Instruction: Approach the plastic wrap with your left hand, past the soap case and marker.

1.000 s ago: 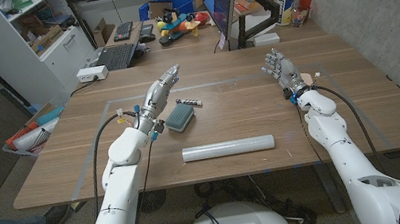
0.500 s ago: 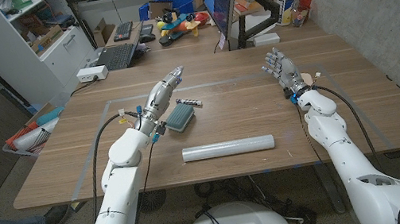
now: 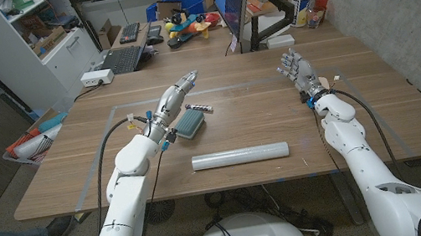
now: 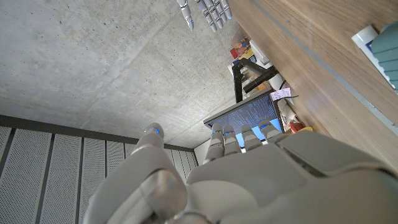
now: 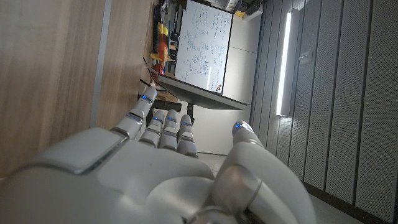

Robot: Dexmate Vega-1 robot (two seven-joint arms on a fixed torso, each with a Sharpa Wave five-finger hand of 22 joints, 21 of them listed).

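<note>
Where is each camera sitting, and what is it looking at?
Head view: up on the robot's head, looking down on the table; both arms, left hand, right hand, plastic wrap, soap case, marker.
Left wrist view: behind the left hand, facing across the table toward a monitor.
Right wrist view: behind the right hand, facing a whiteboard.
Shared: head and left wrist views both show the soap case and the right hand.

On the table (image 3: 380, 121) the wrap (image 3: 240, 156) lies crosswise near the front edge, at the middle. Behind it and a little left sits the soap case (image 3: 188, 123), with the marker (image 3: 199, 107) just behind that. The left hand (image 3: 173, 100) is just left of the case and marker; the right hand (image 3: 297, 71) is well apart at the right.
</note>
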